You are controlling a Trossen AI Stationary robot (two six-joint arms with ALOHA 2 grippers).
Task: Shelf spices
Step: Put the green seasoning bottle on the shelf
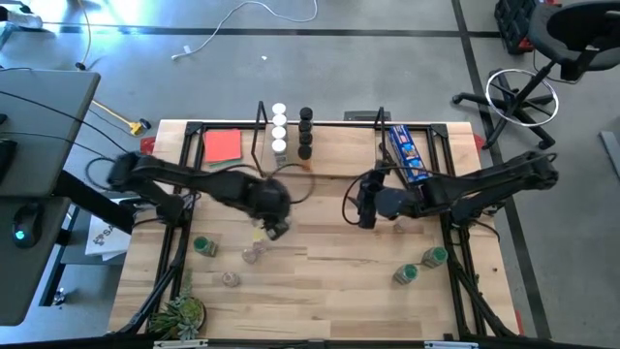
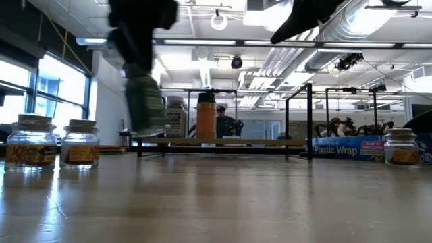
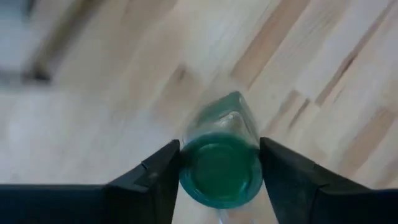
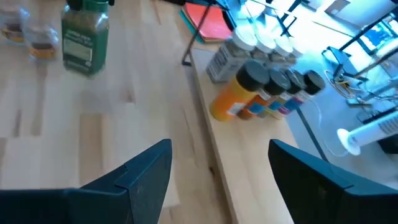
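Nearest the left wrist camera, a green-lidded jar (image 3: 221,165) sits pinched between the two dark fingers (image 3: 152,180) of the left end effector (image 1: 269,225), lid toward the lens and wooden counter (image 3: 93,112) behind it. In the low view this jar (image 2: 145,101) hangs above the counter, clear of the board. From above, the left end effector is over the middle of the counter, in front of the shelf (image 1: 320,136), which stands at the far edge with a row of white-lidded jars (image 1: 279,126) and a row of black-lidded jars (image 1: 305,131) on it. The right end effector (image 1: 366,208) waits right of centre, its fingers (image 4: 146,171) spread with nothing between them. Loose jars rest on the counter: a green-lidded one (image 1: 203,246) and two clear ones (image 1: 254,254) near the left front, two more green-lidded ones (image 1: 433,257) near the right front. A red card (image 1: 223,145) lies left of the shelf and a blue packet (image 1: 405,153) to its right
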